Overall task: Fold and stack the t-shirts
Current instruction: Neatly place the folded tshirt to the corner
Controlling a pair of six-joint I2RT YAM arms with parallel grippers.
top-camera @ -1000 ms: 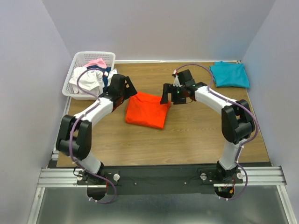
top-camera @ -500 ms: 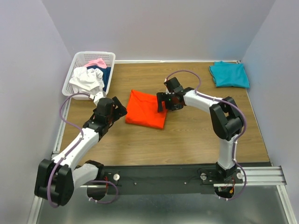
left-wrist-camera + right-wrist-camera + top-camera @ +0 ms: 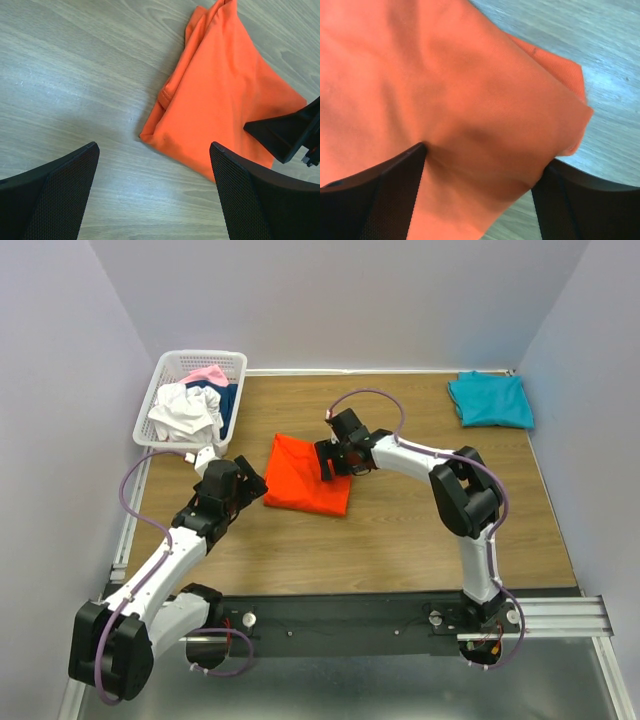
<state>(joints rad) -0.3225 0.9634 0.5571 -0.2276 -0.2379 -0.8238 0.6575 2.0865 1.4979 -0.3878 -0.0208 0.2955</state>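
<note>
- The left gripper (image 3: 250, 483) hangs low over the wooden table (image 3: 400, 530), left of centre in the top view. Its fingers are wide apart and hold nothing, and they point at the near left corner of the shirt.
- The orange-red t-shirt (image 3: 300, 482) lies folded in a rough rectangle at the centre of the frame. The left wrist view shows loose layers and a hem curling out along one edge.
- The right gripper (image 3: 333, 460) is down on the shirt's right edge. Its fingers (image 3: 395, 175) are spread and straddle a raised hump of cloth without pinching it.
- Risk: closing here would likely catch only the top layer, so a lift could peel the fold open. Pushing sideways could bunch the cloth further.
- A white basket (image 3: 200, 357) at upper left holds a heap of white, pink and navy shirts.
- The teal-blue t-shirt (image 3: 490, 400) lies folded at upper right, well apart from the orange one. Carrying the orange one that far by one edge could let it sag and unfold.
- No brand, label or writing can be read anywhere.
</note>
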